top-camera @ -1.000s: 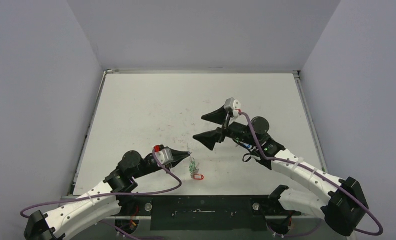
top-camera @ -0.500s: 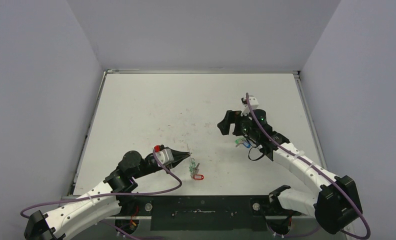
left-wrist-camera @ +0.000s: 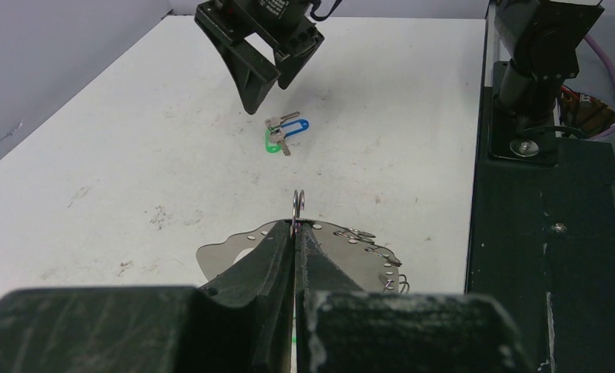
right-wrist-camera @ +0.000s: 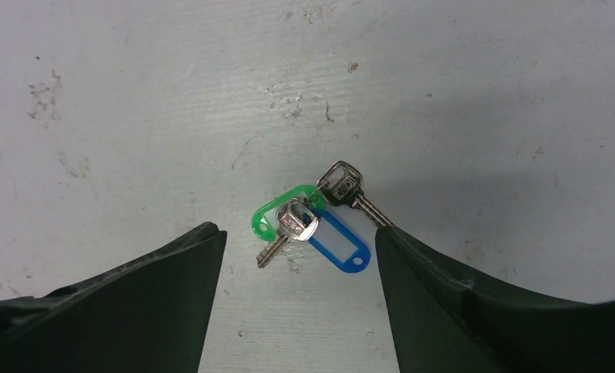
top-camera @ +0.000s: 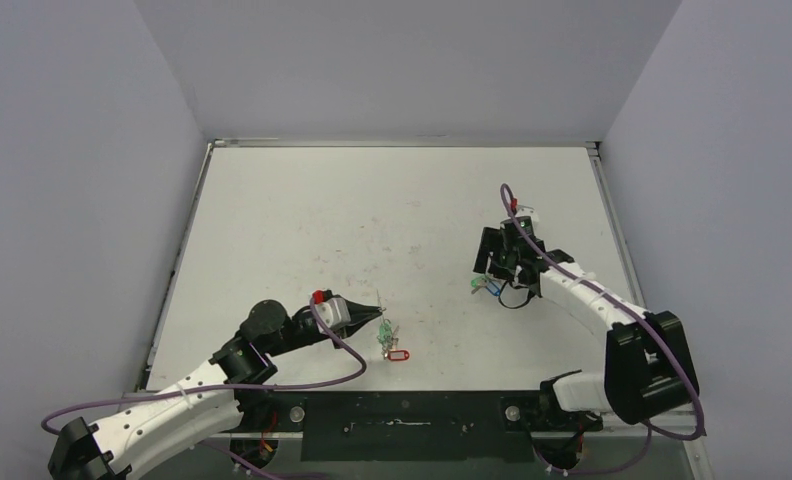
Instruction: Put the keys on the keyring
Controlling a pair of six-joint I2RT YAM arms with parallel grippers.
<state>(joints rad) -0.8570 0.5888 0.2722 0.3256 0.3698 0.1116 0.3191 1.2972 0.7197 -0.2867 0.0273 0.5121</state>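
Right pincer is hanging over the keys with its two fingers spread wide, one on each side of them. It is not pinching anything. Two little silver keys are lying together on the white table, touching each other. One is wearing a green tag and the other a blue tag. From above, this small pile is sitting on the right half of the table.

Over on the other side, the left pincer is pressing its fingers tight together. They are pinching the keyring at its rim, where a small wire loop is poking up between the tips. The keyring is held in the air over the near part of the table, well apart from the two keys. A red tag is right by it - too small to tell if it is hooked on.
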